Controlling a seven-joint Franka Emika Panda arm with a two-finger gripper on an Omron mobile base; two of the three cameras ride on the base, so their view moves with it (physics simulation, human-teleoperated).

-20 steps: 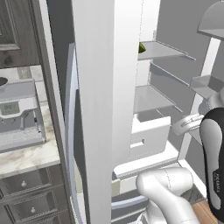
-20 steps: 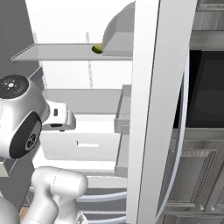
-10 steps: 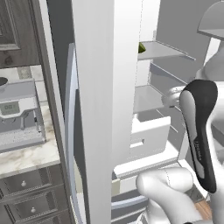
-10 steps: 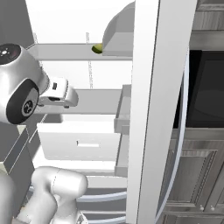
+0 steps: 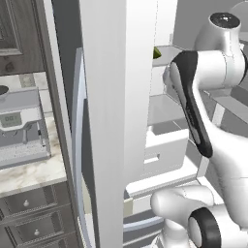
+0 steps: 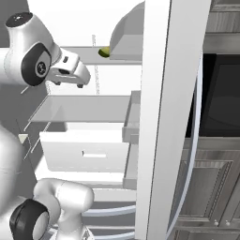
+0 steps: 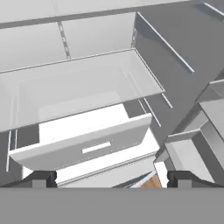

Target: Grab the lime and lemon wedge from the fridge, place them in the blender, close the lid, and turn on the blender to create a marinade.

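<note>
The gripper (image 6: pixel 80 80) stands inside the open fridge (image 6: pixel 159 117), its jaws spread fully apart and holding nothing; in the hand view the two dark fingertips (image 7: pixel 43 178) sit at opposite sides of the picture with bare space between them. The one piece of fruit in sight is a small green object (image 6: pixel 104 51) on the upper shelf (image 6: pixel 84 48), near the middle of that shelf's width; the left base view shows it as a pointed shape (image 5: pixel 156 52), so it is judged to be the lemon wedge, though it is too small to confirm. In the right base view the gripper hangs just below the upper shelf's front edge and a little to the side of the fruit, away from the door. The hand points down at the glass shelf (image 7: pixel 87 83) and the white drawer (image 7: pixel 83 144). In judgement, the coming move turns on this: the fruit lies above and doorward of the tool, so the hand must rise and tilt up before reaching in.
</note>
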